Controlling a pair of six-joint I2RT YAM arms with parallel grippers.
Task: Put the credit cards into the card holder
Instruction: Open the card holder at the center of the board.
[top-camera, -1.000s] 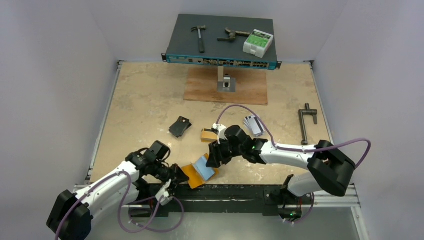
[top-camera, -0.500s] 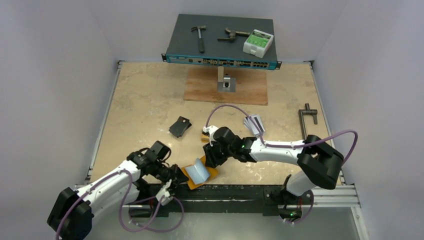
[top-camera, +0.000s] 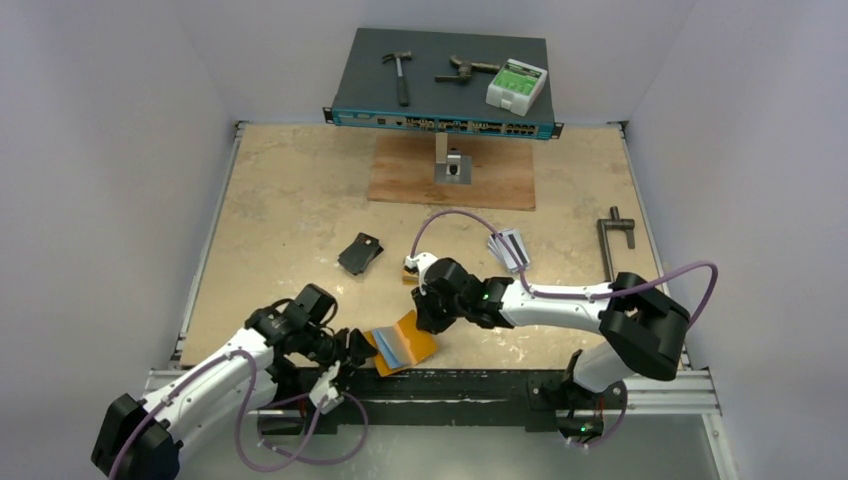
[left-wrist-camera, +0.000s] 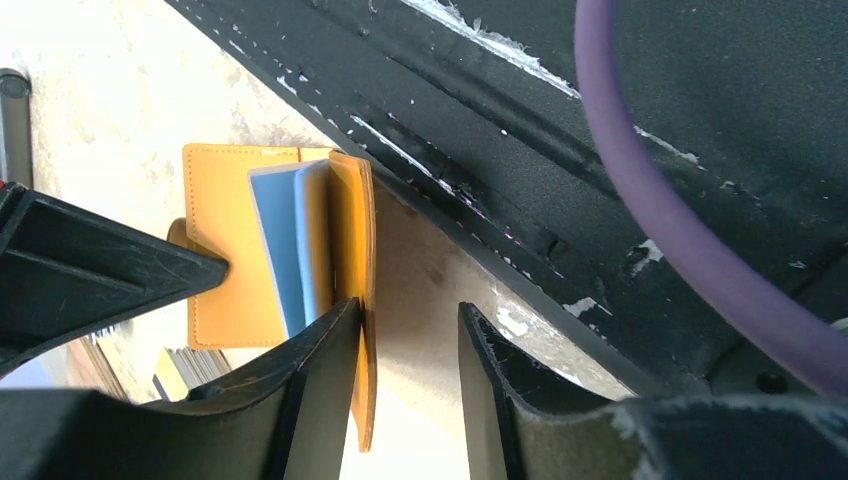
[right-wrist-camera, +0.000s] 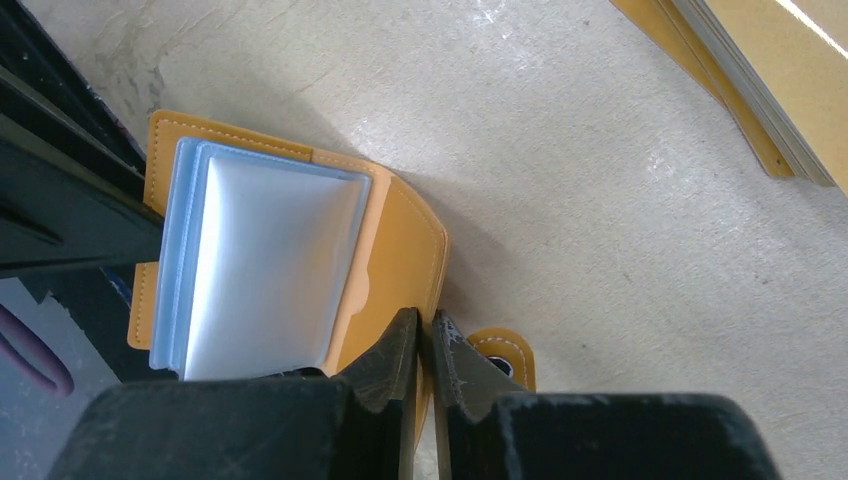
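Two grippers, one at each end of the card holder (top-camera: 402, 345).

Far left: left gripper (top-camera: 352, 352), low over the near edge of the table (top-camera: 290, 200). Stands with fingers parted, the gap showing the orange cover's edge, bare tabletop and the black rail (left-wrist-camera: 560, 150). Grips nothing. Touches the upturned orange cover with one finger (left-wrist-camera: 320, 370); keeps the other finger clear of it.

Next, just right of those fingers: card holder, on the table close to the rail. Lies opened out, blue-grey clear sleeves (right-wrist-camera: 270, 260) facing up. Runs lengthwise from one gripper toward the other, left end nearer the rail, right end farther up the table. Points its snap tab (right-wrist-camera: 505, 350) toward the right-hand side.

Right end: right gripper (right-wrist-camera: 422, 335), reaching in from the right. Pinches the orange cover's edge between fingers drawn almost together, just beside the snap tab.

Beyond and rightward: yellow-orange credit cards (right-wrist-camera: 790, 90) stacked near the right wrist, apart from the holder. Farther right again, silver-grey credit cards (top-camera: 508, 250), fanned on the table, well apart from holder and both grippers.
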